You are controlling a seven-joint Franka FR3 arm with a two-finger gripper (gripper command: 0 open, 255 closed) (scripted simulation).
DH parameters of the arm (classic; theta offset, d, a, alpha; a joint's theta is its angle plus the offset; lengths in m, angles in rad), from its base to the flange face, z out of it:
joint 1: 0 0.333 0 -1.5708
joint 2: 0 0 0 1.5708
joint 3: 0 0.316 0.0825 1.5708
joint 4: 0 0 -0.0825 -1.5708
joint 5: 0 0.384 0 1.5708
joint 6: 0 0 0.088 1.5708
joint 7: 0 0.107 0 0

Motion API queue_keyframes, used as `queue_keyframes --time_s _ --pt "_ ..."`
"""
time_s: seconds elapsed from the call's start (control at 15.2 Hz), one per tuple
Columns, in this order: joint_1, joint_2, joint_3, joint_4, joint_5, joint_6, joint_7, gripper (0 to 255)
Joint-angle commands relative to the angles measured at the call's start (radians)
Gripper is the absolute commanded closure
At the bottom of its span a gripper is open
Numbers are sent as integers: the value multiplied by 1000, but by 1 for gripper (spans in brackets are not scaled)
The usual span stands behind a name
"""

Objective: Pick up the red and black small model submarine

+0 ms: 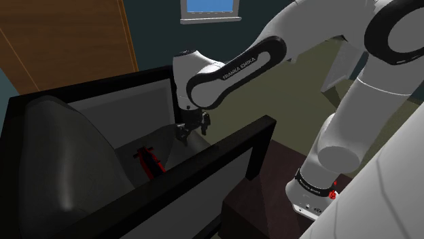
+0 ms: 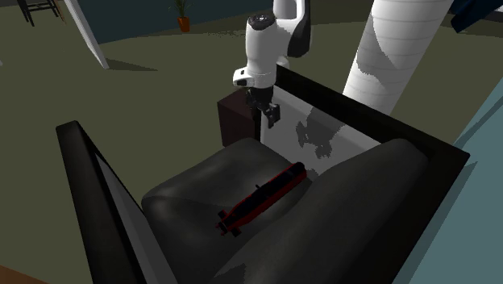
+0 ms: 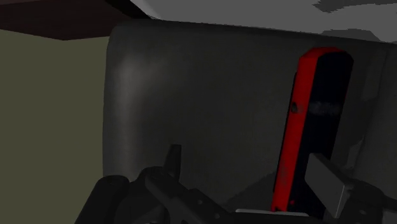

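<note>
Pincer [image 1: 193, 129] hangs open on the white arm [image 1: 238, 71] in the shoulder view, its two black fingers apart and clasping nothing, poised above the seat of a dark armchair [image 1: 61, 163]. The red and black submarine [image 1: 151, 163] lies on the seat at about eight o'clock from the pincer, apart from it, between the chair's back and the black armrest [image 1: 231, 139] that crosses the view at the pincer's four o'clock. A wooden door [image 1: 68, 41] stands at ten o'clock of the picture and a window [image 1: 209, 8] at twelve.

From the second exterior view the pincer [image 2: 268, 113] points down over the far edge of the seat cushion [image 2: 189, 190]. The submarine [image 2: 262, 198] rests lengthwise on that cushion at six o'clock from the pincer and well below it, its black hull edged in red, its finned end toward seven o'clock. A potted plant [image 2: 184, 16] stands on the floor at eleven o'clock of the picture.

Along the wrist view the pincer [image 3: 245, 162] shows its fingers [image 3: 172, 162] spread wide with cushion and one end of the submarine in view between them. The submarine [image 3: 296, 140] stretches away from the pincer just beside the paler finger, whether touching it I cannot tell, its red flank facing the gap.
</note>
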Motion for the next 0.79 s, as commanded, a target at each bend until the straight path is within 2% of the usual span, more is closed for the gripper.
queue_keyframes --time_s 0.0,0.33,0.73 --pt "9 79 16 43 -45 35 57 0" --pt "53 289 15 191 -175 84 190 0" --pt "142 533 -29 417 -303 89 308 0"
